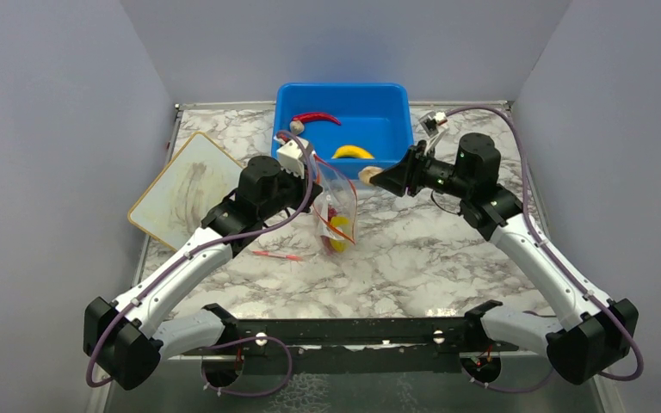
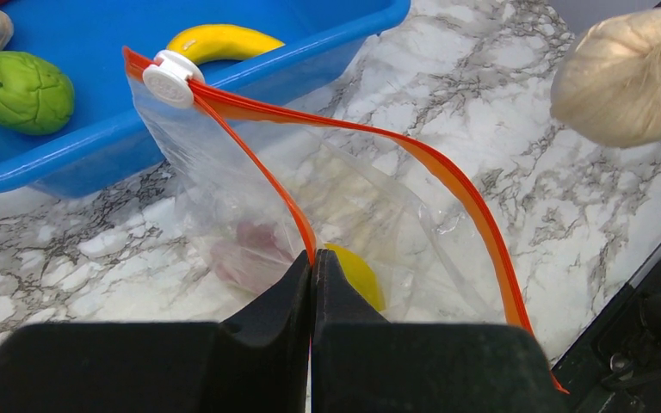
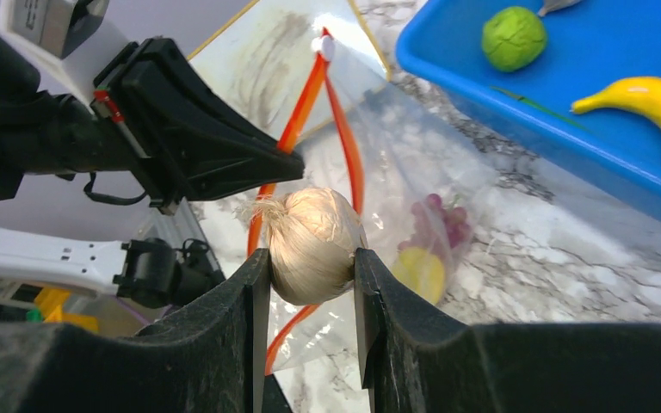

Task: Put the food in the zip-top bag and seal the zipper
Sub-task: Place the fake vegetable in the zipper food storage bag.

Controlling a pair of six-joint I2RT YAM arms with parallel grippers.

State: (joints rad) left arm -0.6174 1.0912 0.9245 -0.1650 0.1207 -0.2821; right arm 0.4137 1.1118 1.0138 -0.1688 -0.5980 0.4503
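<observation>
In the left wrist view the left gripper (image 2: 311,274) is seen fully closed, its black jaws pinched on one lip of the zipper (image 2: 447,176), the orange-red strip along the mouth of the zip-top bag (image 2: 215,181). The other lip is bowed away, so the mouth is held agape. A round white slider (image 2: 169,80) is seated at the end of the strip nearest the blue tub (image 2: 77,163).

In the right wrist view the right gripper (image 3: 310,258) is shown partly open and clamped on a garlic bulb (image 3: 314,239). The bulb is beige, papery and ridged, with a fibrous tuft on one side, and is carried at the open mouth, on the near side of the tub. Through the clear, creased film a purple grape bunch (image 3: 441,225) and a smooth yellow piece (image 3: 419,273) are made out low in the bag; what the yellow piece is cannot be told.

In the overhead view the bag is shown drooping from the left gripper toward the marbled table (image 1: 447,249), just in front of the tub's near wall. A thin red stick (image 1: 277,255) is laid nearer than the tub, and a pale framed board (image 1: 185,189) is set to the tub's left. Inside the glossy rigid tub are seen a curved yellow banana (image 1: 352,152), a knobbly green lime (image 2: 21,90), a red chili (image 1: 317,118) and a second garlic bulb (image 1: 296,126).
</observation>
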